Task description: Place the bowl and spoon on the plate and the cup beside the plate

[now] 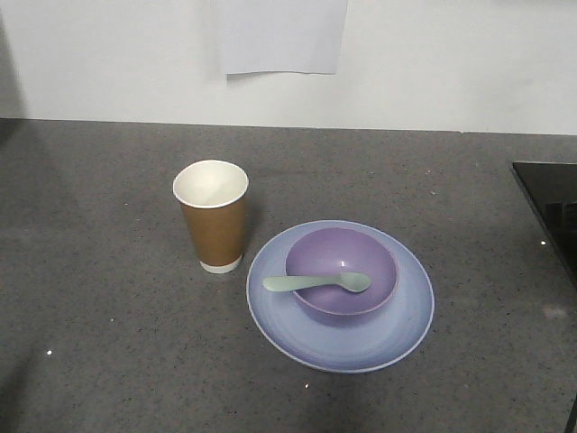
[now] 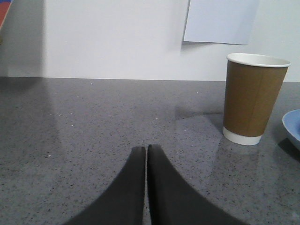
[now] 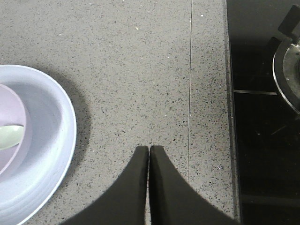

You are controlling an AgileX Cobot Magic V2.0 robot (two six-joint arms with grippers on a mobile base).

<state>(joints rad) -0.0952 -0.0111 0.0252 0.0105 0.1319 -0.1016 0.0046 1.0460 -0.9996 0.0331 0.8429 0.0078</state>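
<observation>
The pale blue plate [image 1: 401,334] lies on the grey counter with the purple bowl [image 1: 342,262] standing on it. The mint-green spoon [image 1: 315,283] rests across the bowl. The brown paper cup [image 1: 213,216] stands upright just left of the plate. In the left wrist view my left gripper [image 2: 147,148] is shut and empty, low over the counter, with the cup [image 2: 252,98] ahead to its right and the plate's edge [image 2: 293,126] at the far right. My right gripper [image 3: 149,149] is shut and empty over bare counter, right of the plate [image 3: 51,140], the bowl [image 3: 11,112] and the spoon's tip [image 3: 10,136]. Neither gripper shows in the front view.
A black stovetop [image 1: 550,212] sits at the counter's right edge; its burner [image 3: 288,65] shows in the right wrist view. A white wall with a taped sheet of paper [image 1: 281,36] backs the counter.
</observation>
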